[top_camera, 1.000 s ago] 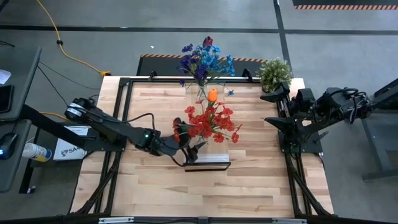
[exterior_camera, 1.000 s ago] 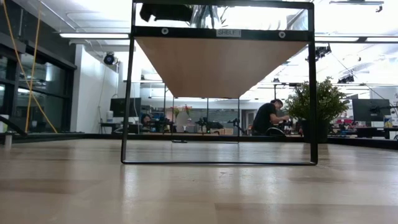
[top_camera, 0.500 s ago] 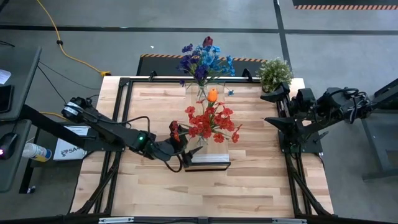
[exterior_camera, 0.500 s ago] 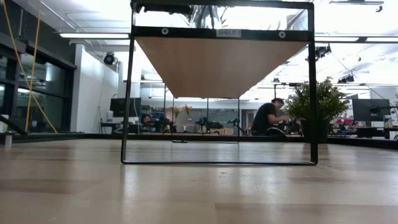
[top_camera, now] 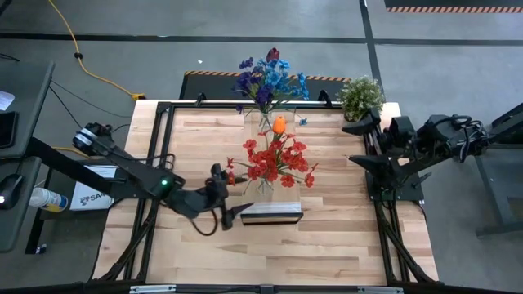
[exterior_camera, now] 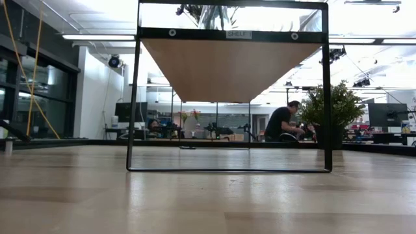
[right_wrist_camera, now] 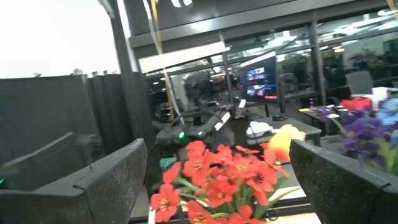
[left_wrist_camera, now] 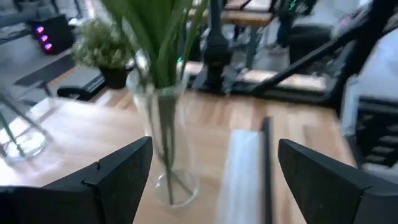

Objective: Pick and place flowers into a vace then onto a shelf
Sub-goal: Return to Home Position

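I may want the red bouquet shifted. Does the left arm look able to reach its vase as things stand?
Probably yes: the left gripper is open and faces the vase on the shelf at close range, with nothing between its fingers and the glass.

Robotics lab office, monitors (right_wrist_camera: 258, 79), seated person (exterior_camera: 281, 122)

**Obscured and Cropped Items**

Left wrist view: blurred throughout. The vase (left_wrist_camera: 165, 149) holds green stems (left_wrist_camera: 163, 37), and the picture's edge crops their heads.

High view: the red flowers (top_camera: 276, 163) cover that vase and much of the shelf (top_camera: 272, 214).

Low view: only the shelf underside shows. The upper edge crops the vases (exterior_camera: 211, 16) to glass slivers.

Right wrist view: the purple flowers (right_wrist_camera: 364, 127) run off the edge.
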